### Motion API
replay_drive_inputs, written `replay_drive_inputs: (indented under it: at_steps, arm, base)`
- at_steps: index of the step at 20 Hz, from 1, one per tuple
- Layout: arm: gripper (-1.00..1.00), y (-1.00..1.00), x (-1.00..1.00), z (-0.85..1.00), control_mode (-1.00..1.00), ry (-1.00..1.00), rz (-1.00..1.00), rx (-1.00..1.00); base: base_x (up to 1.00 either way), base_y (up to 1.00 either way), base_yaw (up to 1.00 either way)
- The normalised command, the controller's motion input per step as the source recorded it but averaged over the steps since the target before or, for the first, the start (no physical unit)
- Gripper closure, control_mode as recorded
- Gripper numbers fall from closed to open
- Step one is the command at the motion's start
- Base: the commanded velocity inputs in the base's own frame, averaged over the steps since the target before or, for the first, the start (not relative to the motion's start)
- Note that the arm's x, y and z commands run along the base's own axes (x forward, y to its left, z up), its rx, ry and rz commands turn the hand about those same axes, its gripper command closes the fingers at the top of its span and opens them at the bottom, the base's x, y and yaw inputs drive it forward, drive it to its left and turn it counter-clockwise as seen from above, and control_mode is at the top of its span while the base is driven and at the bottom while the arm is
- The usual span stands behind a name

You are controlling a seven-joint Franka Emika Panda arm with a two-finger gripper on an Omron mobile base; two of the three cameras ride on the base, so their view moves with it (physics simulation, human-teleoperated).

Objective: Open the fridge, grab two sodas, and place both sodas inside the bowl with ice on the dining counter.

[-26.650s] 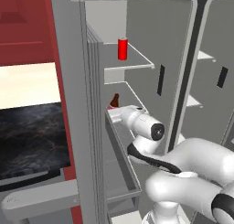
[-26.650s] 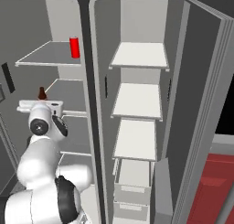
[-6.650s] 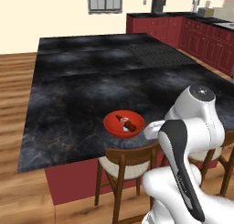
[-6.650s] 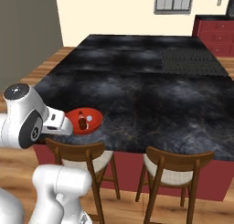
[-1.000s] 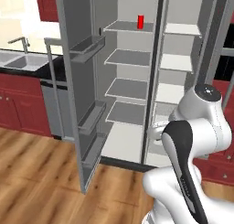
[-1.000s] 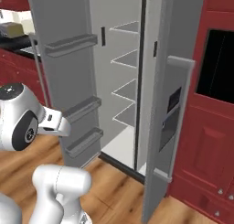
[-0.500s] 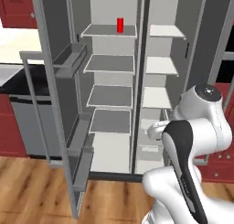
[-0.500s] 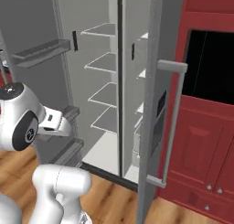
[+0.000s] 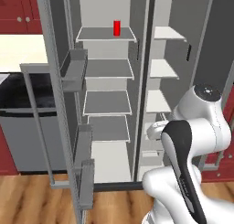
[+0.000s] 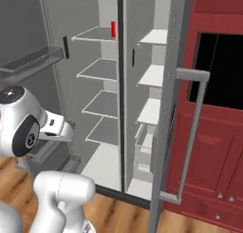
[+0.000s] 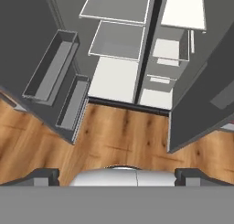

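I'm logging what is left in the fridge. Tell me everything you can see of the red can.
The red can is a small, plain bright red cylinder with no label to make out. It stands upright on the top pale grey shelf of the fridge's left compartment, toward that shelf's right side, near the centre divider. Nothing else touches it. Both fridge doors stand open, so the can is in plain sight.

Wood plank floor [image 11: 114, 136]; dark red cabinets [image 10: 213, 146] rt; cream wall [image 9: 20, 49] lt.
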Motion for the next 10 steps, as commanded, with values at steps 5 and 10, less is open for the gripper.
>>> replay_drive_inputs:
  at_steps: [5,10]
  arm:
    - [-1.0,0.0,0.0,0.0,1.0,0.0,0.0,0.0]
    - [-1.0,0.0,0.0,0.0,1.0,0.0,0.0,0.0]
  base:
    - [0.48,0.27,-0.21]
    - [0.45,0.35,-0.2]
